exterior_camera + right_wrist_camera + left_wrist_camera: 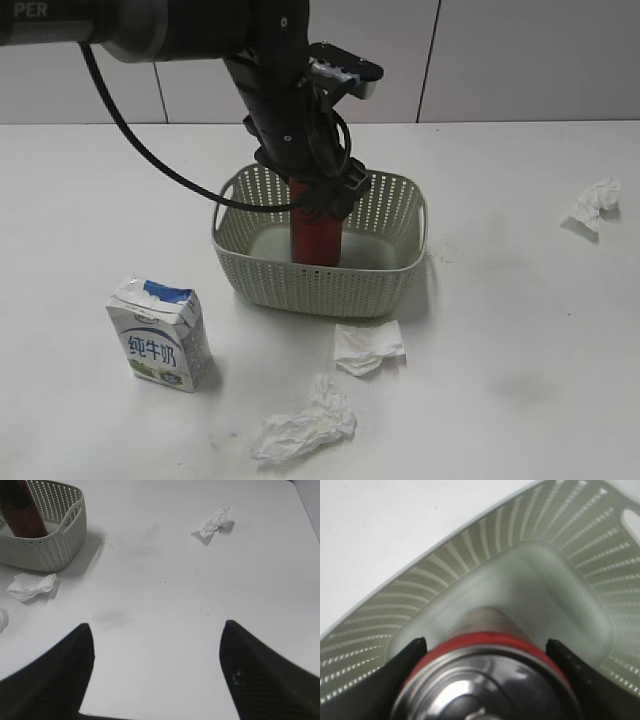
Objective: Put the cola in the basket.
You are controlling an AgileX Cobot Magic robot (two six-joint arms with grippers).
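Observation:
The cola [317, 235], a slim red can with a silver top, stands upright inside the pale green perforated basket [330, 290] at the table's middle. My left gripper [325, 195] reaches down from above and is shut on the can's upper part. In the left wrist view the can's silver top [485, 680] fills the space between the two black fingers [485, 642], with the basket floor [555, 605] below it. My right gripper [155, 625] is open and empty over bare table, far right of the basket [55, 545] and can [22, 510].
A white-and-blue milk carton [160, 335] stands at the front left. Crumpled tissues lie in front of the basket [368, 347], nearer the front edge [305, 420] and at the far right [595, 203].

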